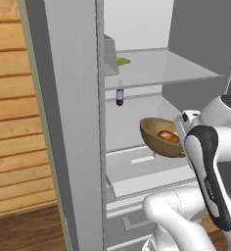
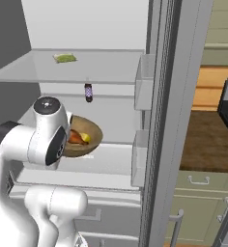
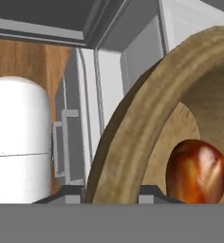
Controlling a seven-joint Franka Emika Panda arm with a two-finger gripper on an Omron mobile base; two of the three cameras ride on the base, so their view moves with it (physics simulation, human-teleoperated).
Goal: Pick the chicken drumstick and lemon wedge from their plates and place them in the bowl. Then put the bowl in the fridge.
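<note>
The fridge (image 1: pixel 151 68) stands open, its white inside and glass shelves (image 2: pixel 101 164) in front of me. My gripper (image 3: pixel 111 192) is shut on the thick rim of the wooden bowl (image 1: pixel 156 139) (image 2: pixel 92 137) (image 3: pixel 128 128). The bowl is slightly tilted and hangs in front of the middle shelf at the fridge opening. Inside the bowl lie the reddish-brown chicken drumstick (image 1: pixel 168 136) (image 2: pixel 75 138) (image 3: pixel 197 171) and, beside it, the yellow lemon wedge (image 2: pixel 86 138). My own arm hides the hand in both base views. The plates are out of view.
A small dark bottle (image 1: pixel 120 96) (image 2: pixel 88 92) stands at the back of the middle shelf. A green item (image 2: pixel 65 58) lies on the top shelf. The grey fridge door (image 1: pixel 73 122) is on the left, door bins (image 2: pixel 144 82) on the right. Drawers (image 1: pixel 142 176) sit below.
</note>
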